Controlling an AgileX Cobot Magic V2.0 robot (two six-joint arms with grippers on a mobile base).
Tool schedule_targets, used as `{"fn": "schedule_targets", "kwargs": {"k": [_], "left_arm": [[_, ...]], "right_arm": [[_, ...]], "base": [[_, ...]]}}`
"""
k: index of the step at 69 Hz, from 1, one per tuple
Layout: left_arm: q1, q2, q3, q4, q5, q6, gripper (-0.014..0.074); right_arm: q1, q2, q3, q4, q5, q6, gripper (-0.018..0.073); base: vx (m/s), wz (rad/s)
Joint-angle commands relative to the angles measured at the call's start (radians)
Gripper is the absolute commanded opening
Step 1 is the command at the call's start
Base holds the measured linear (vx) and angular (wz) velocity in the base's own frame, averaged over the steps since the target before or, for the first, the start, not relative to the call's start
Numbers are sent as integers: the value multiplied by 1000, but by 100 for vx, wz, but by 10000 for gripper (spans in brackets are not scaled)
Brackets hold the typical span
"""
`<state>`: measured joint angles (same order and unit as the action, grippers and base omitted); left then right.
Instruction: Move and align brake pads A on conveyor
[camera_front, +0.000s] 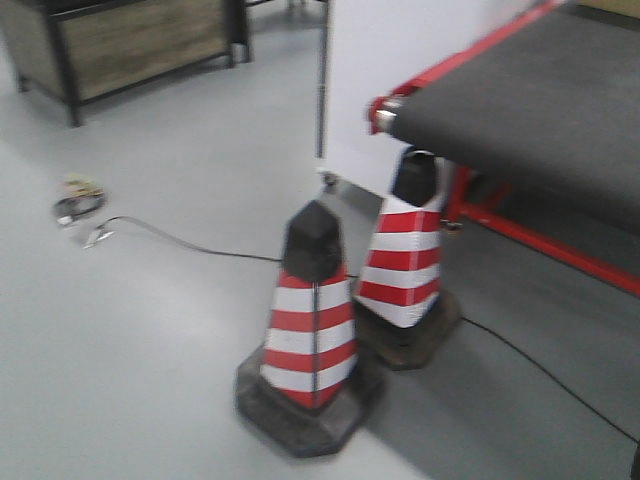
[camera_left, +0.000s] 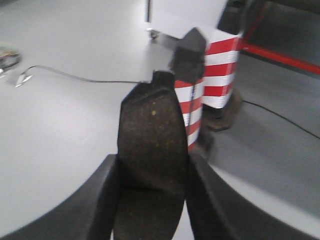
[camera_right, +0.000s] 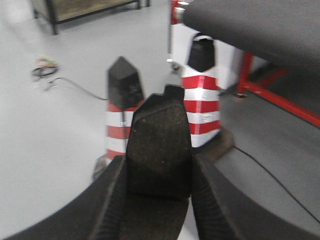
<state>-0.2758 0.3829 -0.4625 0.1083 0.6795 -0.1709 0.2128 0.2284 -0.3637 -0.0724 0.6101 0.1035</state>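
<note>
Grey floor (camera_front: 150, 330) spreads below, with striped cones (camera_front: 312, 320) standing by the conveyor (camera_front: 530, 110) end. Neither pad lies on the conveyor. The left gripper (camera_left: 152, 166) pinches the first pad (camera_left: 150, 132) by its near end, long axis pointing straight ahead toward the cones. The right gripper (camera_right: 159, 165) clamps the second pad (camera_right: 159, 135) the same way.

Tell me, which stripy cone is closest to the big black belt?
The right-hand cone in the front view, tucked just under the end of the conveyor. The other cone stands farther out on the grey floor.
</note>
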Motion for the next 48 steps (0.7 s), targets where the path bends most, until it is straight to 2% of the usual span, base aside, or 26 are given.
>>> {"fn": "schedule_targets", "kwargs": {"k": [1,48], "left_arm": [[0,8,-30,2,-85,-1,-6],[0,8,-30,2,-85,-1,-6]], "right_arm": [[-3,12,-28,-10,-95,-5,-7],[-3,12,-28,-10,-95,-5,-7]], "base": [[22,-85],[21,-81]]}}
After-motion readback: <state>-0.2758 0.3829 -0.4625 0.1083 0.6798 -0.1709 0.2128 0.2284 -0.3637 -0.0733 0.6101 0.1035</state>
